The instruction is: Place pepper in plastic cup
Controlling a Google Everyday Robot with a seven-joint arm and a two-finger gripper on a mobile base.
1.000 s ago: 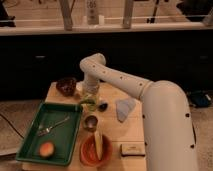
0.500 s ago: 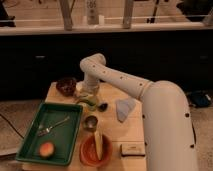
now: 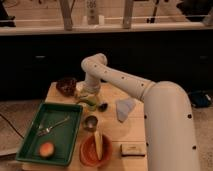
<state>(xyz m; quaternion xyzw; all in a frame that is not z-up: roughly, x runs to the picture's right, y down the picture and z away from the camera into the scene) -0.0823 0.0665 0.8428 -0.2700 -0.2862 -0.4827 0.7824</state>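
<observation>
My gripper (image 3: 88, 96) hangs at the end of the white arm over the back middle of the wooden table (image 3: 112, 131). It is right above the pale yellow-green plastic cup (image 3: 87, 103), which it partly hides. A small dark rounded thing, apparently the pepper (image 3: 102, 106), lies on the table just right of the cup, apart from the gripper.
A small metal cup (image 3: 90, 122) stands in front of the plastic cup. A green tray (image 3: 30, 145) at the left holds a fork and an orange fruit (image 3: 46, 149). There is also an orange bowl (image 3: 87, 154), a dark bowl (image 3: 66, 85), a pale cloth (image 3: 125, 107) and a small box (image 3: 131, 149).
</observation>
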